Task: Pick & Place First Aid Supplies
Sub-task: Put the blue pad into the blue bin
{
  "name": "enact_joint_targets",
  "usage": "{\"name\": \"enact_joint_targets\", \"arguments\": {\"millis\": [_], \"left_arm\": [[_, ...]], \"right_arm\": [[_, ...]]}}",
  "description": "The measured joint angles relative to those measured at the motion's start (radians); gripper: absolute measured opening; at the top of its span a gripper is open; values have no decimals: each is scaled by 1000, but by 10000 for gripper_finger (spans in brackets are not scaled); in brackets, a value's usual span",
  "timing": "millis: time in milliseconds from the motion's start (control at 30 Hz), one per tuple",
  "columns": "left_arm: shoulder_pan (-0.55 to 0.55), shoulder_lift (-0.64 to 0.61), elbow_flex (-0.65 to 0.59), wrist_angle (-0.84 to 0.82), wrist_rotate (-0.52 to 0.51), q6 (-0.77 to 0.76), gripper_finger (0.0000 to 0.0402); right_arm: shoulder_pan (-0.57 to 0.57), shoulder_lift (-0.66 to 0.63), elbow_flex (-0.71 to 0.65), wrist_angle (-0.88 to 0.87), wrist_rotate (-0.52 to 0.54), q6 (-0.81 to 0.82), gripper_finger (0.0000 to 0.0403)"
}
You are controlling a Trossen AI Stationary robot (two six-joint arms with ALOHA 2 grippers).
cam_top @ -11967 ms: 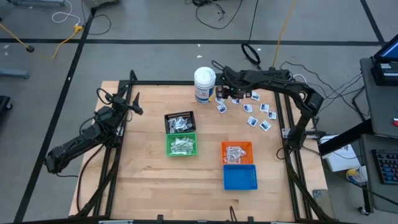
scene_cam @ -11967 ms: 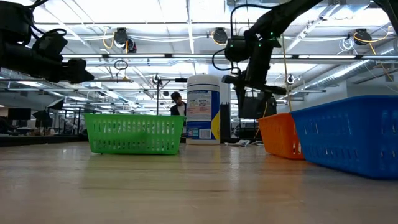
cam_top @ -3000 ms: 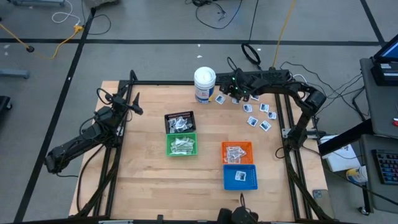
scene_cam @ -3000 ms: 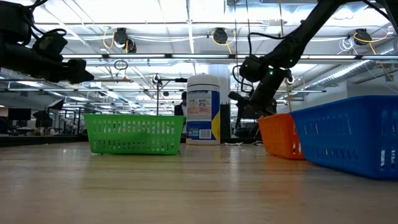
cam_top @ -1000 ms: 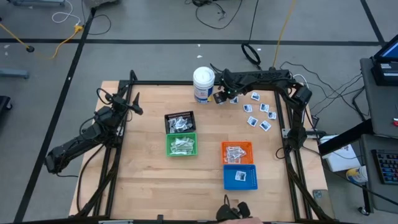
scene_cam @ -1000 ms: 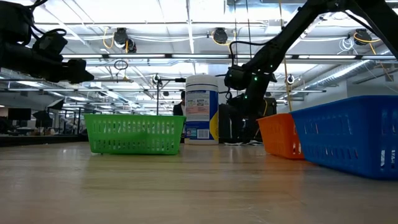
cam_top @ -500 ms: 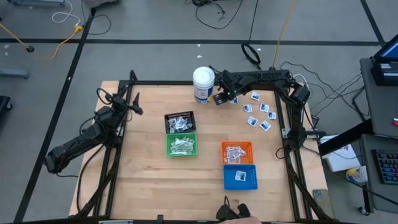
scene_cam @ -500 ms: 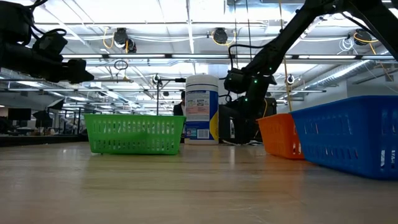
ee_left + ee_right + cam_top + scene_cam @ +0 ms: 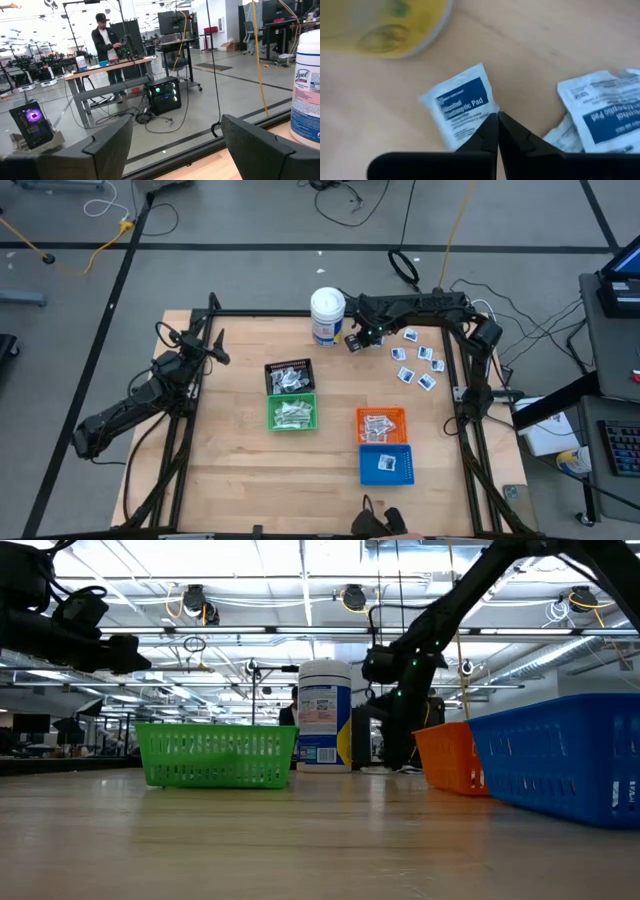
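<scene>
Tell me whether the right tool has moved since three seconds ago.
Yes. In the high view the right tool has shifted toward the white canister, now close beside it, shut on an alcohol pad packet lying on the table.

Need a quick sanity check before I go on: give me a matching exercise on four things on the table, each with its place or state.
1 right gripper
2 left gripper
3 blue basket
4 green basket

A open, waiting at the table's left
B holds one white packet
C shut on a packet's edge, beside the canister
D heaped with pale strips

Pairs: 1-C, 2-A, 3-B, 4-D
</scene>
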Motion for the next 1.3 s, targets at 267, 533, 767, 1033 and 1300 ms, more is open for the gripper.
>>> {"name": "enact_joint_targets", "arguments": {"millis": [267, 533, 767, 1033, 1300], "left_arm": [[0, 0, 0, 0, 0, 0, 306], [0, 0, 0, 0, 0, 0, 305], [0, 0, 0, 0, 0, 0, 305], [0, 0, 0, 0, 0, 0, 305], [0, 0, 0, 0, 0, 0, 306]], "right_arm": [[-1, -122, 3, -36, 18, 8, 0], [5, -228, 4, -73, 80, 76, 0], [75, -306, 3, -230, 162, 141, 0], [315, -487, -125, -300, 225, 330, 0], [663, -618, -193, -408, 288, 633, 0]]}}
